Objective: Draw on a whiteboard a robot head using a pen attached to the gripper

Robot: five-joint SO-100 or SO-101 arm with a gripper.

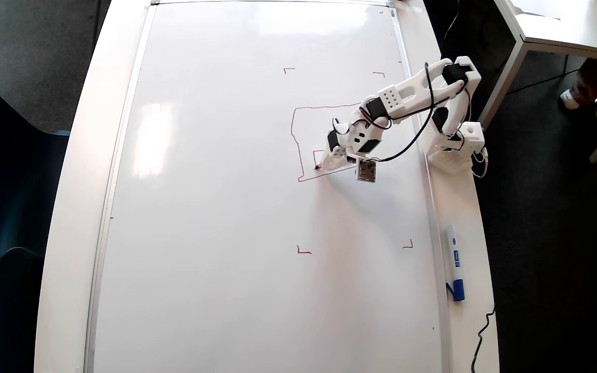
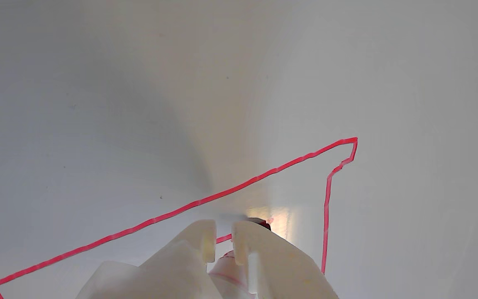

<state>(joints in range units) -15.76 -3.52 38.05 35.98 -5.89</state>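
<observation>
In the overhead view the whiteboard [image 1: 200, 207] covers the tabletop; the unfinished robot head [image 1: 298, 134] lies toward its right edge; the pen [image 1: 318, 167] touches inside the outline's lower-left corner; the hand [image 1: 329, 160], pinching it, reaches leftward from the right edge.

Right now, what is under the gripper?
Under the gripper lies the whiteboard with the robot head outline; the arm covers its right side, so any marks there are hidden.

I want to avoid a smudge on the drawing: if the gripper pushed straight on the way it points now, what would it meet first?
Probably the whiteboard itself: the gripper slants down with the pen tip apparently at the surface, beside the robot head outline's left side. Contact depth is uncertain.
</observation>
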